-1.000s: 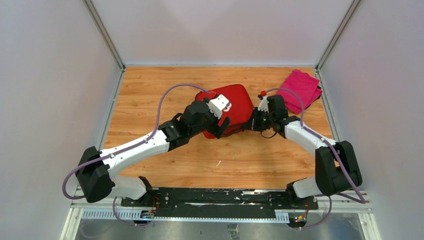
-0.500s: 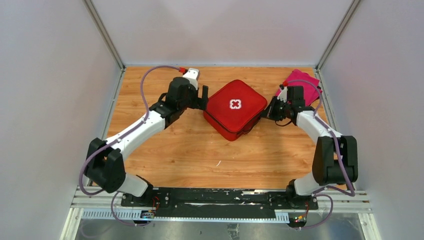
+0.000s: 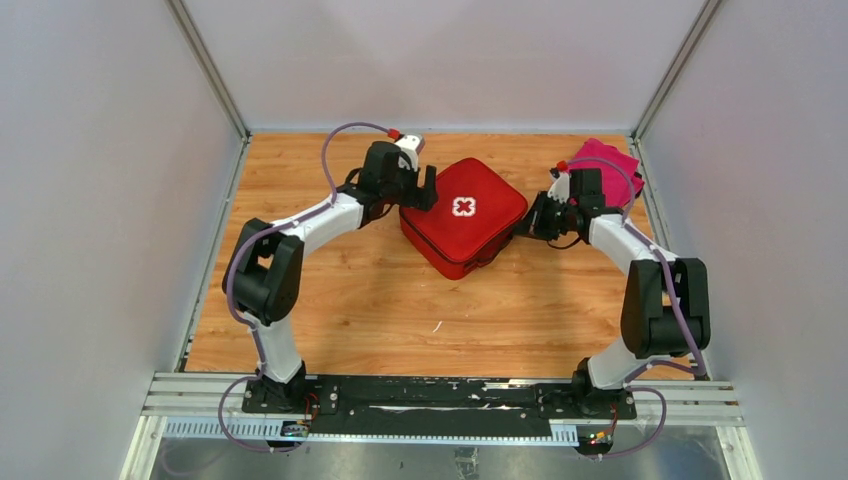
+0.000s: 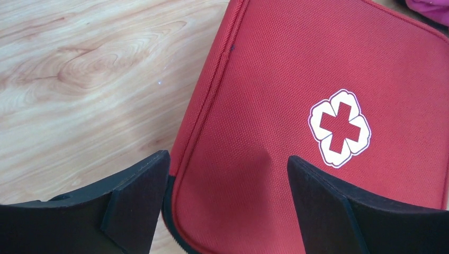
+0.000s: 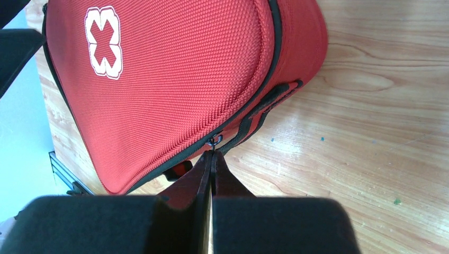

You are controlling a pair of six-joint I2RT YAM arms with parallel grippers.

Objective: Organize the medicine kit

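One kit (image 3: 463,215), red with a white cross (image 3: 463,207) on its lid, lies lid-up and shut on the table (image 3: 330,300). It sits toward the far side, between the two arms, turned so that its corners point left, right, near and far.

At the right corner sits the zip pull (image 5: 214,141). Your right gripper (image 5: 212,156) has its fingers pressed together with their tips right at that pull. Whether the tab is actually caught between them you cannot tell from the wrist view, so test it with a slight tug before you commit.

The left gripper (image 4: 227,161) stands spread wide over the kit's left corner, one finger off the far-left edge and the other above the lid, gripping nothing.

The step in hand looks like working the zip, though the frames do not show which way it should run.

- Brace first: bring the left fingers down onto that corner, or close them on it, so that the soft case cannot slide or spin on the wood.
- Draw the pull along the line of the track, low and close to the table, not upward.
- Ease round the rounded corner, where a slider tends to bind.
- If the kit drags along with you, stop and firm up the brace.

A magenta cloth (image 3: 605,170) lies at the far right, just behind your right wrist; keep the elbow from sweeping it.
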